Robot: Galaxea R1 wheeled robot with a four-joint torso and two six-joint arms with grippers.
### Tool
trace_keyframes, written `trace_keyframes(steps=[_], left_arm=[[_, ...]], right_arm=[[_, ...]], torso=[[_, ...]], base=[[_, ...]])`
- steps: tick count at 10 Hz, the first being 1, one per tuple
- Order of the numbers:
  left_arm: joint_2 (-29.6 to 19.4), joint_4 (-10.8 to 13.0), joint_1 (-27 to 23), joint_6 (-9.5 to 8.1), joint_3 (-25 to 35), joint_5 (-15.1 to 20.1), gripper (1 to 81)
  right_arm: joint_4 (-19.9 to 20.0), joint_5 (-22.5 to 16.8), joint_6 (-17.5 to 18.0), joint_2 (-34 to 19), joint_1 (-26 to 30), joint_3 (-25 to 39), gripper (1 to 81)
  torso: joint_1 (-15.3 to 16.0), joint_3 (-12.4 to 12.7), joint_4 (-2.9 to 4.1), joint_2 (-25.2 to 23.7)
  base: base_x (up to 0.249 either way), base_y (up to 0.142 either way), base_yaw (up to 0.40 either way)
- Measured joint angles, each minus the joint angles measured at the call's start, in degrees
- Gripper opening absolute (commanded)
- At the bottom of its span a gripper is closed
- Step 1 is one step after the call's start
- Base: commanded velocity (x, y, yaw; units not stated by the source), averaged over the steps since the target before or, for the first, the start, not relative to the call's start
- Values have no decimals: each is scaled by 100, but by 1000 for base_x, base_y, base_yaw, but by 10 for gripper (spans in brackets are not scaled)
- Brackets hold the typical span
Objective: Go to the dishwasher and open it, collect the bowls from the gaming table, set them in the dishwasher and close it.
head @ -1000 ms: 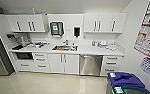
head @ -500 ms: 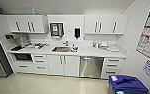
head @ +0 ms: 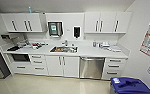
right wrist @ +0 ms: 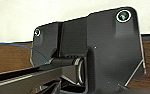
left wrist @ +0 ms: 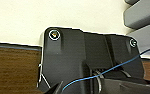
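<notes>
Ahead, closed under the white tabletop point(head: 91, 52): brushed-steel dishwasher point(head: 92, 68) with horizontal bar handle, right of the white double cabinet doors point(head: 62, 66) below the steel sink point(head: 64, 49). Blue lidded bin point(head: 129, 86) near right. Fingers' state: cannot tell, either arm.

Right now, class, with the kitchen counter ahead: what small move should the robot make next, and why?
Probably drive forward, bearing slightly right, toward the dishwasher. Its steel door is shut, under the counter right of the sink, and open floor lies between it and the robot. The blue bin at lower right calls for some care.
</notes>
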Motion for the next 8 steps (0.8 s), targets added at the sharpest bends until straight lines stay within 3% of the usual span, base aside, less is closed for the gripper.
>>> trace_keyframes(steps=[8], left_arm=[[96, 5, 59, 0, 16, 11, 811]], right_arm=[[-2, -11, 0, -122, -41, -13, 811]], torso=[[-13, 5, 0, -7]], base=[[137, 0, 0]])
